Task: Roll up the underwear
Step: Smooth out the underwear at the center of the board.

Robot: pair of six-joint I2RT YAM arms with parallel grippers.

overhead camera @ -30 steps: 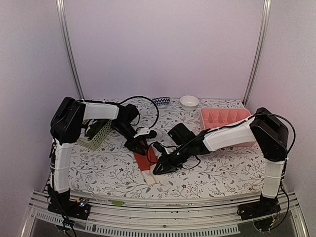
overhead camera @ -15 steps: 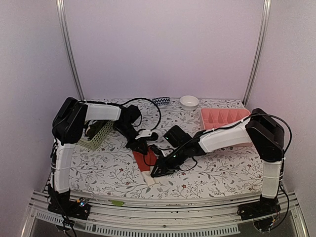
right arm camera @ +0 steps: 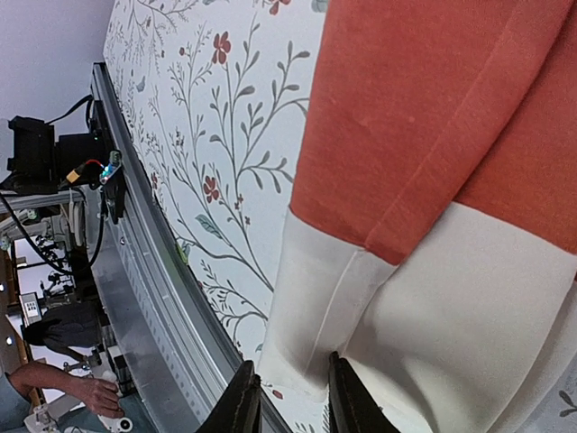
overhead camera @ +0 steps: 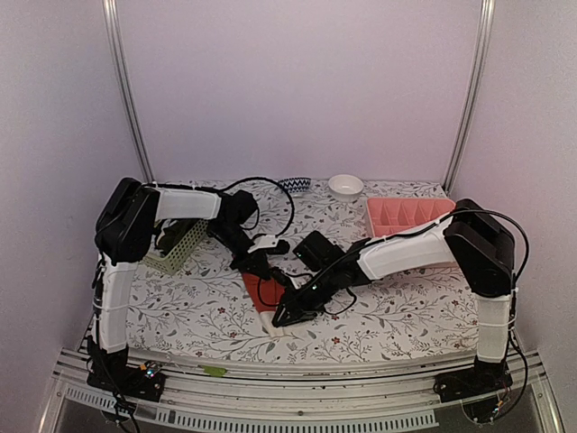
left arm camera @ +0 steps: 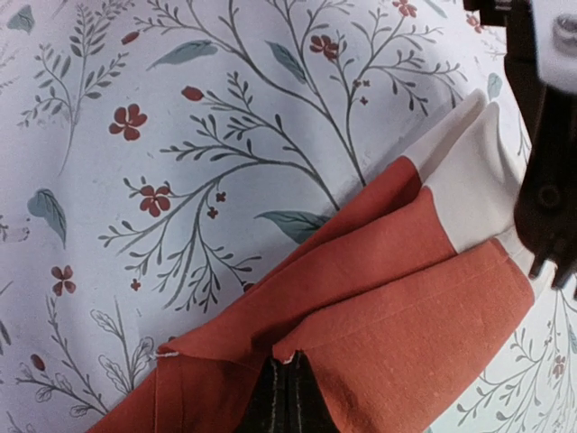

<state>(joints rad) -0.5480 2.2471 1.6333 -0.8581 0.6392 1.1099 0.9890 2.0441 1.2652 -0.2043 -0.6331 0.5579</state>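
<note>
The red-orange underwear (overhead camera: pixel 260 293) lies folded lengthwise on the floral table, its cream-white part (overhead camera: pixel 278 330) toward the front edge. My left gripper (overhead camera: pixel 262 268) is at its far end; in the left wrist view its jaws (left arm camera: pixel 288 408) are shut on the red-orange edge (left arm camera: pixel 397 307). My right gripper (overhead camera: pixel 282 317) is low over the cream end. In the right wrist view its fingers (right arm camera: pixel 243 401) stand slightly apart astride the cream hem (right arm camera: pixel 315 316), one fingertip pressed into a fold. The black ribbed underwear is not discernible.
A pale green perforated basket (overhead camera: pixel 176 245) stands at the left beside my left arm. A pink divided tray (overhead camera: pixel 406 216) is at the back right, and a white bowl (overhead camera: pixel 345 186) and a patterned bowl (overhead camera: pixel 294 185) at the back. The table's metal front rail (right arm camera: pixel 135 298) is close to my right fingers.
My right gripper has slid left and toward the front along the cloth, onto the cream end. My left gripper has stayed at the far end and has closed on the cloth.
</note>
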